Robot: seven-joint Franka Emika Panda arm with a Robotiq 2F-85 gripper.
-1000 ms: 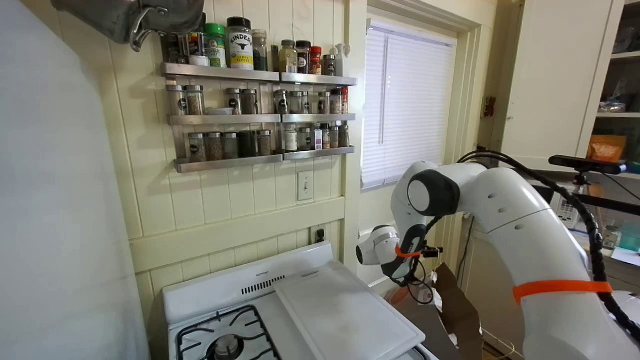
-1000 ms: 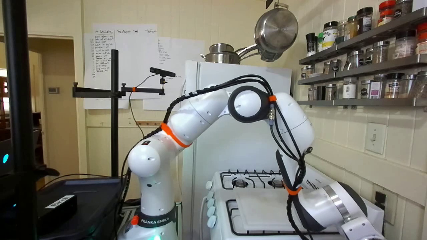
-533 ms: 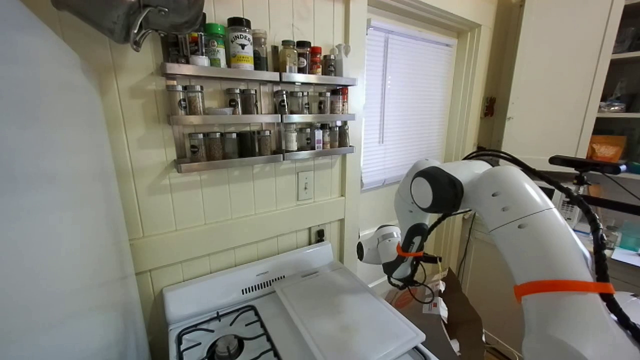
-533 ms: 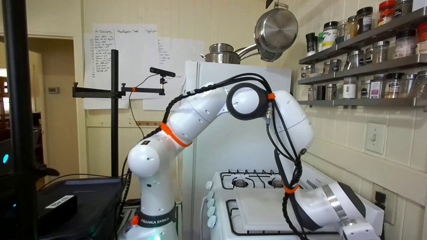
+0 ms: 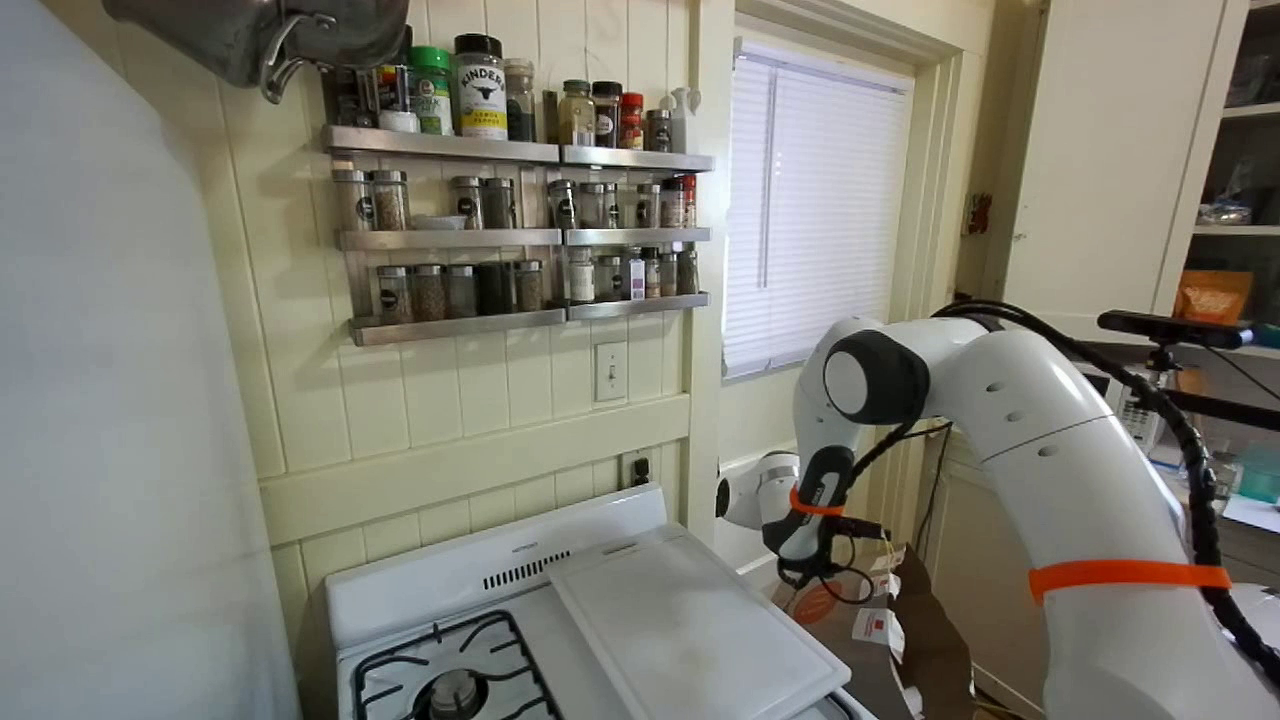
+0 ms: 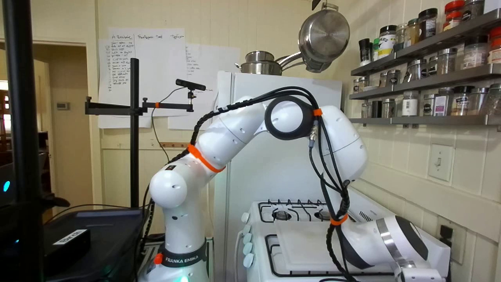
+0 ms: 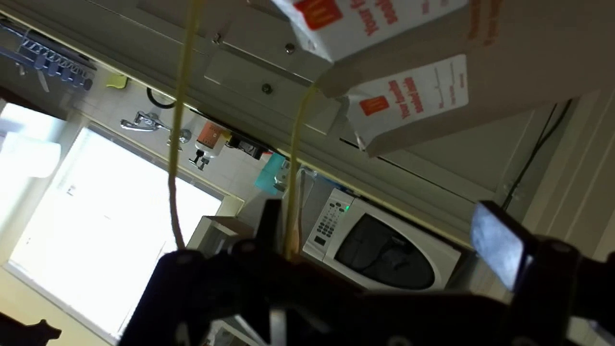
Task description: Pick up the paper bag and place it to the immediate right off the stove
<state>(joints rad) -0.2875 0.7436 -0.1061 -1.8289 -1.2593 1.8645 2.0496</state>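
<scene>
While part of its print runs out of the wrist view, the paper bag (image 7: 519, 62) shows two white labels (image 7: 413, 93) with yellow arches on red squares and the word "Your". A jar (image 5: 482, 95) says KINDERS; the arm's base (image 6: 182, 257) says FRANKA EMIKA. Brown and creased, with a round orange print, the bag is just beyond the right edge of the stove (image 5: 690, 640) in an exterior view; whether they touch cannot be told. Yellow handle cords (image 7: 177, 125) run to the hand (image 7: 377, 221), whose fingers (image 7: 497, 245) stand wide apart; where they end is too dark to tell. A narrow gap shows between the bag and the lower cupboard (image 5: 985, 570). A microwave (image 7: 384, 250) stands along the edge of the kitchen counter.
</scene>
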